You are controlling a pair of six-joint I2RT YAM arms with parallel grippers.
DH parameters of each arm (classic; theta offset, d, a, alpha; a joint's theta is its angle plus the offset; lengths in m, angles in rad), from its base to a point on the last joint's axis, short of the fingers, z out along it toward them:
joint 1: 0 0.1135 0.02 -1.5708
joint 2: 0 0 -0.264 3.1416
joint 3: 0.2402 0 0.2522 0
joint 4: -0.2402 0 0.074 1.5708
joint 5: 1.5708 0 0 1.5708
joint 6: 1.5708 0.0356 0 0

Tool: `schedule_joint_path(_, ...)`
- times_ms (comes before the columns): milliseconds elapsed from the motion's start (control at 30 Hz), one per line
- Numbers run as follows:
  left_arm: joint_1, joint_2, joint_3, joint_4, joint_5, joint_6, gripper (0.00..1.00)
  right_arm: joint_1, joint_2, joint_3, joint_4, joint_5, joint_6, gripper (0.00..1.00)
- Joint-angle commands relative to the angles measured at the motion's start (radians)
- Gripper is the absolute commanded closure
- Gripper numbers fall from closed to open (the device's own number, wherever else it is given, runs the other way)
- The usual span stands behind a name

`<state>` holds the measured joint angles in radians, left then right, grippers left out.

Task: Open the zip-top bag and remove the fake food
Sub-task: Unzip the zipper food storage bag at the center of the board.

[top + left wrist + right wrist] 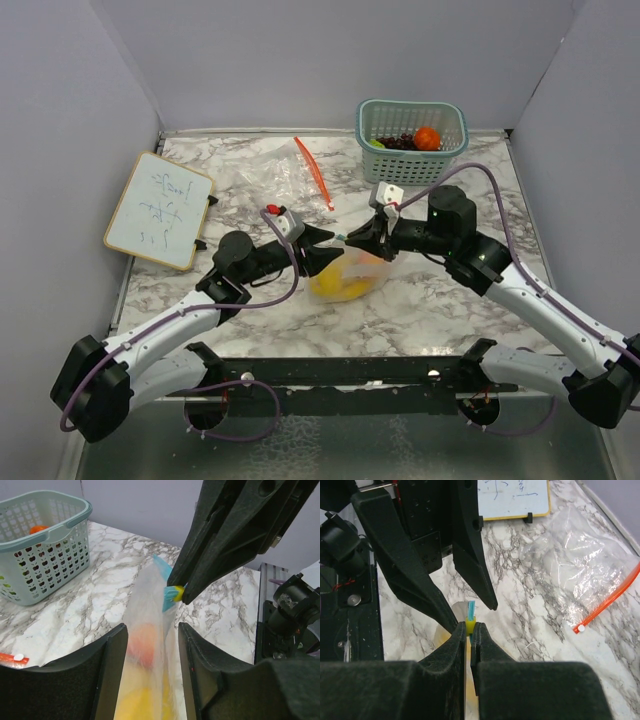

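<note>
Clear plastic zip-top bag [350,272] with a blue zip strip, standing near the middle of the white marble bench [420,320], top edge up. Holds fake food: a yellow plastic toy fruit [338,287] low down and a pink-orange toy fruit [141,642] above it, both blurred through the film. Small yellow slider [470,624] at the top of the zip strip.

Right tool [470,628] pinched tight on that slider from the right, black fingers meeting around it. Left tool [152,630] about half open, one finger on either side of the bag's upper part. Bag close against one finger, a sliver of bench showing beside the other, so not clamped.

Behind the bag, flat on the bench: a second clear bag [285,180] with a red zip strip.

At the back edge, right of centre: teal plastic mesh basket [410,104]. Holds an orange toy fruit [427,138], a dark purple grape bunch [400,142] and a green piece [376,143].

At the left side of the bench: small whiteboard [158,208] with a pale frame and handwriting, tilted on its stand, well apart from both bags.
</note>
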<state>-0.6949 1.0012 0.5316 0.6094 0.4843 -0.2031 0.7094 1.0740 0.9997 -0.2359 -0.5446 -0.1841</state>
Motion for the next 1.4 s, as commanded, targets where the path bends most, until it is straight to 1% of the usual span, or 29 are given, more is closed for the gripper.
schedule_joint_path(0,0.004,0.015,0.037,0.077,0.055,-0.014,0.51,-0.002,-0.047,0.005,-0.039,-0.021,-0.010,0.98)
schedule_joint_path(200,0.003,0.044,0.048,0.143,0.117,-0.059,0.55,-0.002,-0.058,-0.006,-0.057,-0.014,-0.015,0.98)
schedule_joint_path(400,0.003,0.061,0.077,0.155,0.242,-0.069,0.55,-0.003,-0.072,-0.027,-0.048,-0.039,-0.012,0.98)
schedule_joint_path(600,0.003,0.120,0.111,0.154,0.334,-0.072,0.69,-0.002,-0.079,-0.024,-0.051,-0.052,-0.010,0.98)
schedule_joint_path(833,0.003,0.114,0.105,0.126,0.355,-0.046,0.72,-0.002,-0.082,-0.014,-0.066,-0.040,-0.018,0.98)
schedule_joint_path(933,0.004,0.091,0.097,0.094,0.326,-0.028,0.72,-0.002,-0.073,-0.009,-0.069,-0.037,-0.021,0.98)
schedule_joint_path(1133,0.003,0.059,0.070,0.085,0.258,-0.030,0.72,-0.003,-0.066,-0.014,-0.062,-0.041,-0.018,0.98)
schedule_joint_path(1200,0.003,0.058,0.068,0.088,0.256,-0.040,0.67,-0.003,-0.064,-0.016,-0.062,-0.044,-0.017,0.98)
schedule_joint_path(1267,0.003,0.055,0.068,0.091,0.248,-0.044,0.60,-0.002,-0.064,-0.016,-0.062,-0.042,-0.018,0.98)
schedule_joint_path(1367,0.006,0.049,0.068,0.085,0.239,-0.042,0.59,-0.002,-0.066,-0.018,-0.063,-0.040,-0.018,0.98)
